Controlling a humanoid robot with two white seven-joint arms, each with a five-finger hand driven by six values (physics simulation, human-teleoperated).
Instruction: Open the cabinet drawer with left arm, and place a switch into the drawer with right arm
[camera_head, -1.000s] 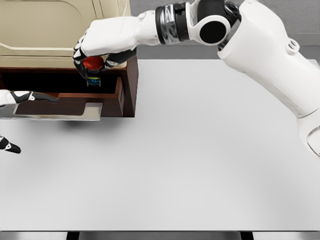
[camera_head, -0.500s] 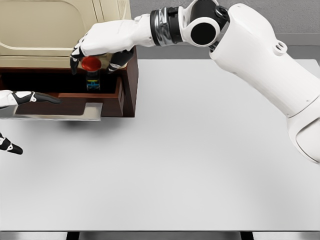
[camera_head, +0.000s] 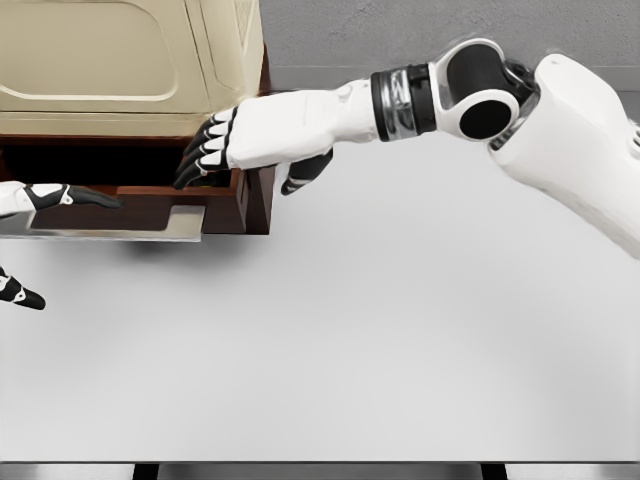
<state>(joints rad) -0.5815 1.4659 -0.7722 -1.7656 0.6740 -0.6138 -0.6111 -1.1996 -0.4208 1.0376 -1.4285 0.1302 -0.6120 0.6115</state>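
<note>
The brown drawer (camera_head: 160, 208) of the cream cabinet (camera_head: 100, 60) stands pulled out at the upper left, and its inside is dark. No switch shows; the drawer's inner floor is hidden by shadow and by my right hand. My right hand (camera_head: 232, 152) hovers over the drawer's right wall, open, with its dark fingers (camera_head: 200, 158) spread and pointing left and nothing in them. My left hand (camera_head: 45, 196) shows at the left edge, open, one finger stretched along the drawer front above the grey handle plate (camera_head: 120, 224).
The white table (camera_head: 380, 340) stretches in front of and to the right of the cabinet. My right arm (camera_head: 480, 100) crosses the upper right of the view. The table's near edge runs along the bottom.
My right hand let go of the red-topped switch over the drawer, spread its fingers and drew back to the right and a little down. The switch is out of sight. The left hand stayed put.
</note>
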